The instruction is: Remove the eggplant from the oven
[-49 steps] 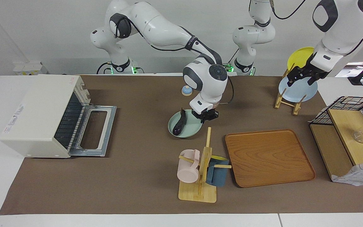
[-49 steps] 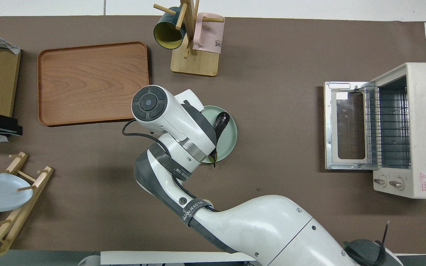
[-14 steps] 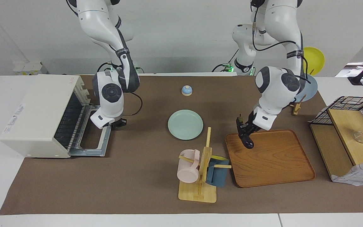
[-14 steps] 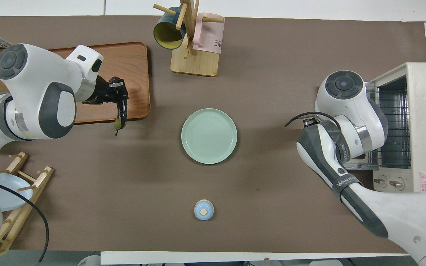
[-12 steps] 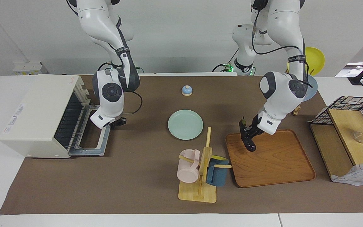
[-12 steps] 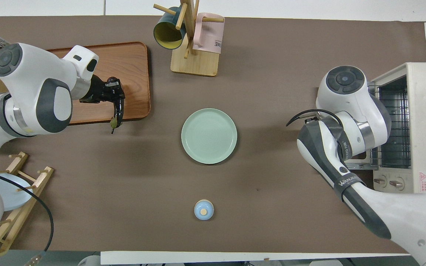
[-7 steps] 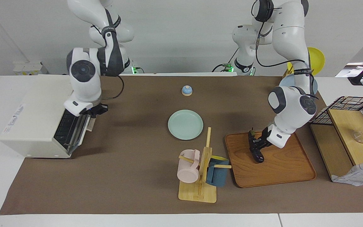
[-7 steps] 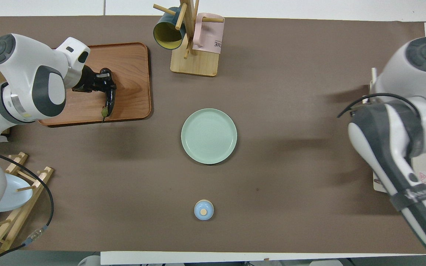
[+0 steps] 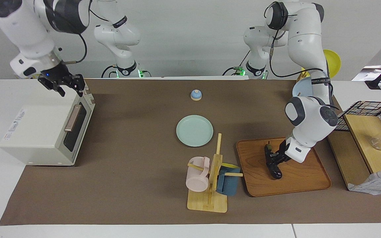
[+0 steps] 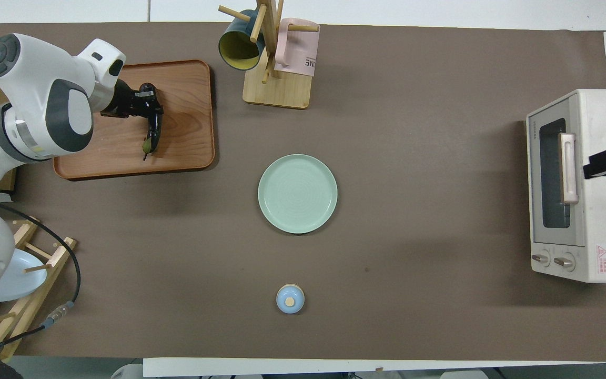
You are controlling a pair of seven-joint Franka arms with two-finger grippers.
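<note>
The dark purple eggplant [image 9: 273, 166] is held nearly flat in my left gripper [image 9: 277, 156], which is shut on its thicker half over the wooden tray [image 9: 309, 175]. It is at or just above the tray's surface. In the overhead view the eggplant [image 10: 151, 130] and left gripper [image 10: 140, 103] are over the tray [image 10: 187, 89]. The off-white oven [image 9: 41, 129] stands at the right arm's end of the table with its door shut [image 10: 553, 179]. My right gripper [image 9: 67, 87] is open and empty, raised above the oven's top edge [image 10: 605, 163].
An empty green plate [image 9: 194, 130] lies mid-table. A mug tree [image 9: 210, 178] with a pink and a blue mug stands beside the tray. A small blue bell [image 9: 195, 95] sits nearer the robots. A plate rack [image 10: 8, 273] and a wooden shelf with a wire basket [image 9: 365, 138] are at the left arm's end.
The left gripper carried the eggplant from the green plate over the tray and lowered it. The right gripper swung the oven door shut, then rose above the oven.
</note>
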